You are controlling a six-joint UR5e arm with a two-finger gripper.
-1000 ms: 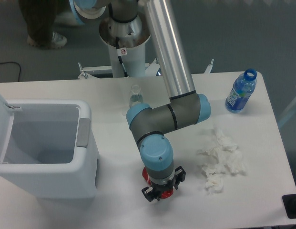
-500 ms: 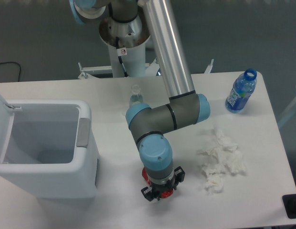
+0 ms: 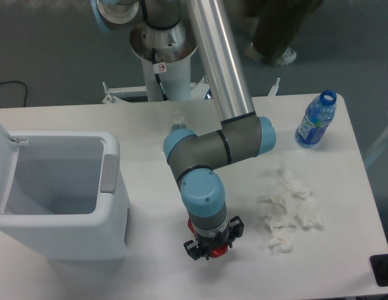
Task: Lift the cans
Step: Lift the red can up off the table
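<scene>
The crushed red can (image 3: 192, 227) is on the white table near the front edge, mostly hidden under my wrist; only red slivers show at its left side and between the fingers. My gripper (image 3: 209, 248) points straight down over the can, with its black fingers (image 3: 192, 248) closed against the can's two sides. I cannot tell whether the can is touching the table or lifted off it.
An open white bin (image 3: 56, 187) stands at the left. Crumpled white tissues (image 3: 290, 209) lie to the right of the gripper. A blue-labelled bottle (image 3: 315, 120) stands at the back right. A clear bottle (image 3: 177, 122) is half hidden behind my forearm. A person's feet (image 3: 268, 53) show beyond the table.
My arm's elbow and wrist have barely moved, with the can still between the fingers. The person behind the table has walked from the left to the right.
</scene>
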